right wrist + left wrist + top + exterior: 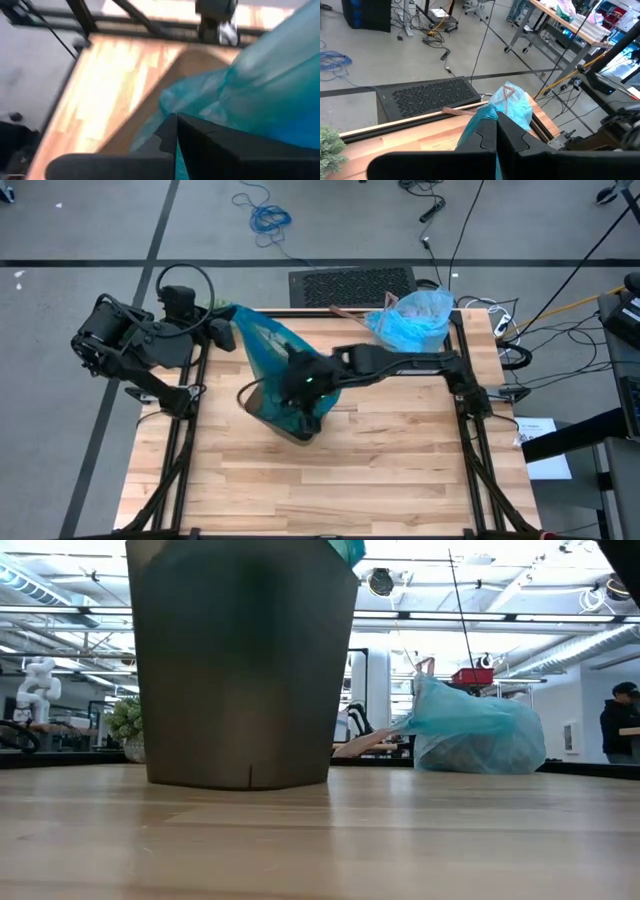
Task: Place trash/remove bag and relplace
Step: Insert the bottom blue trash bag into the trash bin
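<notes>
Your left claw (222, 330) pinches the teal bag (262, 345) at its far-left corner. Your right claw (300, 385) grips the same bag over the bin (262, 415). The tied light-blue bag (412, 320) lies at the table's (330, 480) far right edge.

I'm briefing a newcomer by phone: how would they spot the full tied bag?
Look at the wooden table and go to its far right corner. There sits the crinkly light sky-blue plastic bag, bulging and knotted at the top. Unlike the darker teal-green plastic bag stretched over the dark bin mid-table, it rests alone, untouched by either arm.
</notes>
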Robot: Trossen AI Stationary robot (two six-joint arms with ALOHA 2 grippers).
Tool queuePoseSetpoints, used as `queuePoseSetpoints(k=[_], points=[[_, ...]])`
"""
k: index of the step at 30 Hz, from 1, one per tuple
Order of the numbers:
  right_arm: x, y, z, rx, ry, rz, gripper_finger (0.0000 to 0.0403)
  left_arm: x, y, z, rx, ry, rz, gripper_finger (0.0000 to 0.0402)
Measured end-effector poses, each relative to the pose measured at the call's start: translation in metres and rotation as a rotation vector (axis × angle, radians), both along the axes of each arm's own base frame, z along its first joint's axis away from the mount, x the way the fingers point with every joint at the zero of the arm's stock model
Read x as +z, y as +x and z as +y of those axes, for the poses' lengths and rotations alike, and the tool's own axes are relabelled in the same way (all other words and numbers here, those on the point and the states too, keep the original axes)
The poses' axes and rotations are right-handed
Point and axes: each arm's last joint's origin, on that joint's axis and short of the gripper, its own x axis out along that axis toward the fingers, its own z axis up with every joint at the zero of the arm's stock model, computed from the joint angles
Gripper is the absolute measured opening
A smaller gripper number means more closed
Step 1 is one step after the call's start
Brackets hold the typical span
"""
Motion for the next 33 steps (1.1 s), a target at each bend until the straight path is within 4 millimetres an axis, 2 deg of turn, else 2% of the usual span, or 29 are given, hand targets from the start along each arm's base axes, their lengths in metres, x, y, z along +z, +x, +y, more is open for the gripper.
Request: queuePoseSetpoints(k=[7,11,13,16,19,22,28,33], points=[[0.052,-0.043,-0.004,-0.037,0.062,-0.072,0.0062,0.0,0.001,-0.001,-0.011,-0.033,-0.014,0.0],[0.071,-0.074,-0.02,-0.242,-0.032,-0.045,0.0108,-0.003,0.005,-0.006,-0.079,-0.075,0.011,0.0],[0.067,-0.082,-0.033,-0.359,-0.079,0.034,0.013,-0.004,0.008,-0.011,-0.113,-0.101,0.016,0.0],[0.049,-0.086,-0.053,-0.45,-0.073,0.202,0.016,-0.006,0.01,-0.019,-0.141,-0.126,0.006,0.0],[0.033,-0.084,-0.067,-0.453,-0.013,0.291,0.0186,-0.008,0.011,-0.028,-0.165,-0.152,-0.002,0.0],[0.025,-0.079,-0.073,-0.408,0.037,0.299,0.02,-0.011,0.011,-0.038,-0.188,-0.177,-0.003,0.0],[0.015,-0.068,-0.074,-0.388,0.062,0.255,0.0198,-0.013,0.01,-0.052,-0.195,-0.185,-0.035,0.0],[-0.011,-0.06,-0.075,-0.429,0.063,0.297,0.0169,-0.016,0.013,-0.061,-0.205,-0.185,-0.041,0.0]])
